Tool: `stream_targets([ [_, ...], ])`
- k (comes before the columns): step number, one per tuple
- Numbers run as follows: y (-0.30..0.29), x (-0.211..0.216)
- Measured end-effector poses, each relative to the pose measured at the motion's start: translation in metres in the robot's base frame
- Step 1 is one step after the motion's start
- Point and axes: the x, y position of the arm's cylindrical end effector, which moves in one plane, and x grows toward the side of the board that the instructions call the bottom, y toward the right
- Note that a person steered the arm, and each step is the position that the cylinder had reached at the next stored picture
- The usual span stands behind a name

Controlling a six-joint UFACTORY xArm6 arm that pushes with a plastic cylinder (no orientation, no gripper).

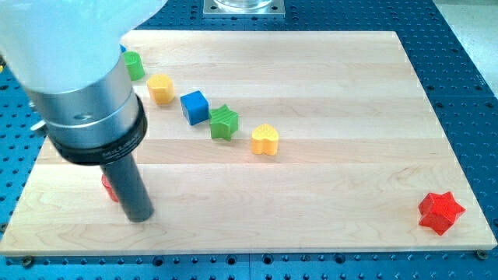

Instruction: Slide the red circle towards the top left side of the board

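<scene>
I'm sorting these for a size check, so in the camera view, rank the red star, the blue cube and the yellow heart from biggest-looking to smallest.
1. red star, though it sits nearest the view's bottom, which may inflate it.
2. blue cube and yellow heart: too alike to rank.

The tabletop (334,93) is pale maple, banded in long strips of light wood grain running left to right. Around it lies a deep blue perforated base (467,62), dotted with a regular grid of small dark holes. My tip (140,218) ends a dark grey, almost black rod, under a silvery metal collar and a black ring with faint white lettering. Half hidden behind the rod at the near left is the red circle (109,187). A green block (135,65) sits far left, then a yellow-orange block (161,89), a blue cube (194,106), a green star (224,122) and a yellow heart (265,140). A red star (440,212) glows bright scarlet at the near right.
</scene>
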Motion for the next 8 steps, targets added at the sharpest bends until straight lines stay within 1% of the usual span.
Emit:
stream_targets([
  [1,-0.056,-0.05],
  [2,-0.057,-0.099],
  [3,-0.06,-0.05],
  [4,-0.023,-0.052],
  [5,-0.006,-0.104],
  [6,-0.016,-0.18],
  [7,-0.016,-0.185],
  [8,-0.014,-0.152],
])
